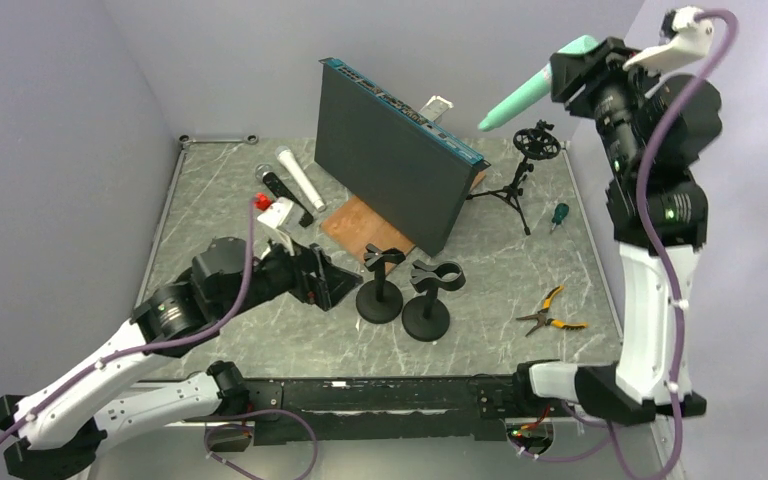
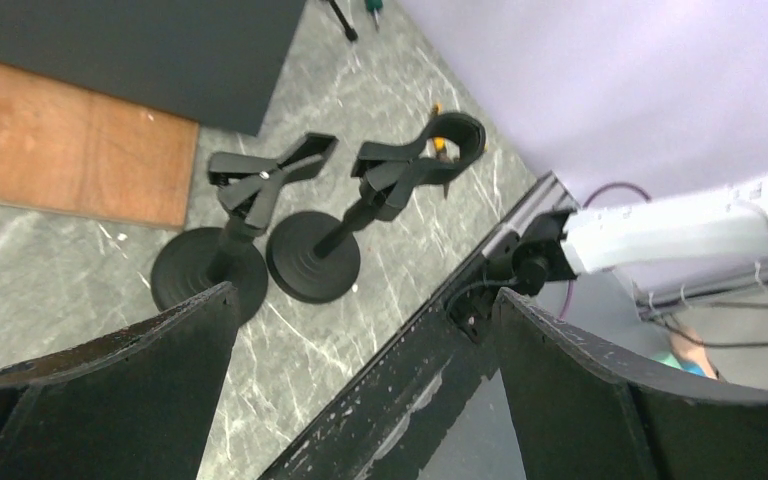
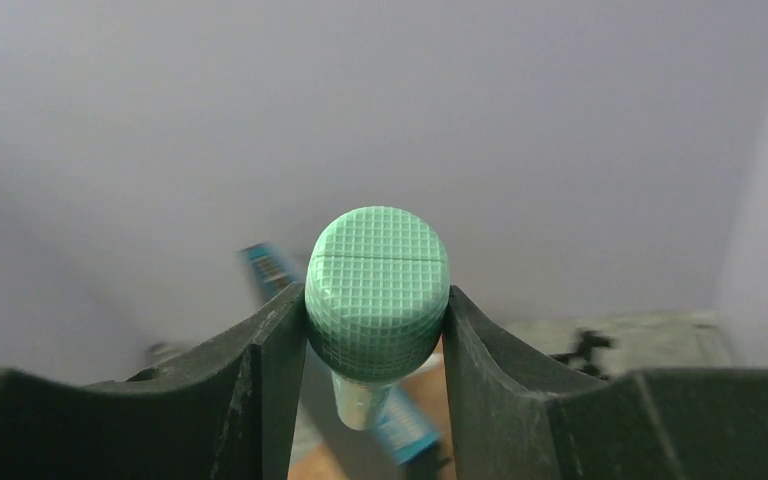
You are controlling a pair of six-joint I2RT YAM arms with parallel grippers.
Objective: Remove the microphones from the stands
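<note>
- The mint-green handheld microphone with a cross-hatched round head (image 1: 520,98) is high in the air at the table's far right. It touches no stand, and its tapered handle slants down toward the table's middle.
- The right gripper (image 3: 375,310) is clamped on the head, one finger on each side, with the handle hanging free beyond the fingers.
- Judged handling: a stiff, fairly light, plastic-looking shell. The textured head gives the pads purchase, but the smooth tapering handle looks slippery.
- Judged risk: held at one end, the long handle may act as a lever and swivel in the grip. A hold just below the head, squeezed moderately, would be steadier.
- The black tripod stand with a ring cradle (image 1: 532,150) stands empty below and beside the microphone, so removal appears done.
- Two black round-based clip stands (image 1: 380,290) (image 1: 428,302) sit side by side at the middle front, both empty.
- The left gripper (image 2: 365,300) hangs well above the table, fingers spread wide, holding nothing.
- The grey marbled table (image 1: 260,330) also bears yellow-handled pliers (image 1: 550,315).
</note>
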